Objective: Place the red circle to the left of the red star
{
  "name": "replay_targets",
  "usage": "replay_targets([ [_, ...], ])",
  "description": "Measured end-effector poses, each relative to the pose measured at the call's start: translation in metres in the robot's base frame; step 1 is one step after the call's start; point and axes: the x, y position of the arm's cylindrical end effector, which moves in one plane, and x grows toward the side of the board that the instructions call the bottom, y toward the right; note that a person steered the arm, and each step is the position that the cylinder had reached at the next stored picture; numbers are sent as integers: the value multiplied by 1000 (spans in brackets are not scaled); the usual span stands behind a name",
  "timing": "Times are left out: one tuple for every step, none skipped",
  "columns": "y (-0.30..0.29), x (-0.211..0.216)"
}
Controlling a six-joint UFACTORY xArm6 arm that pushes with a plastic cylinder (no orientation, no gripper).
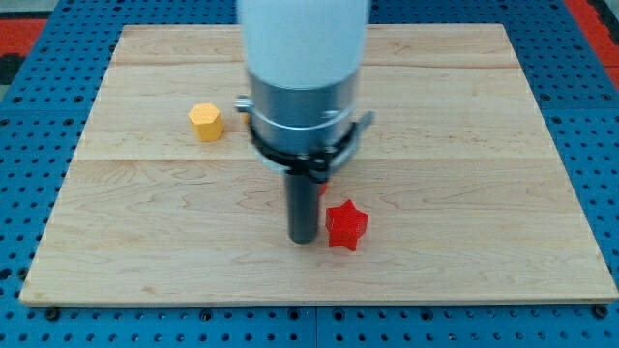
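Observation:
The red star (347, 225) lies on the wooden board (464, 193) below the middle. My tip (304, 239) rests on the board just left of the star, nearly touching it. A small sliver of red (323, 190) shows behind the rod, above the star; it looks like the red circle, mostly hidden by the rod and the arm's body.
A yellow hexagon block (205, 122) lies at the upper left of the board. The large white and grey arm body (305, 77) covers the top middle of the board. Blue pegboard (39, 116) surrounds the board.

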Motion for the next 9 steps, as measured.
replay_targets([
  [34,-29],
  [69,-60],
  [15,-60],
  [-53,-75],
  [-53,-126],
  [-110,-106],
  [-86,-80],
  [-46,-68],
  [-137,-90],
])
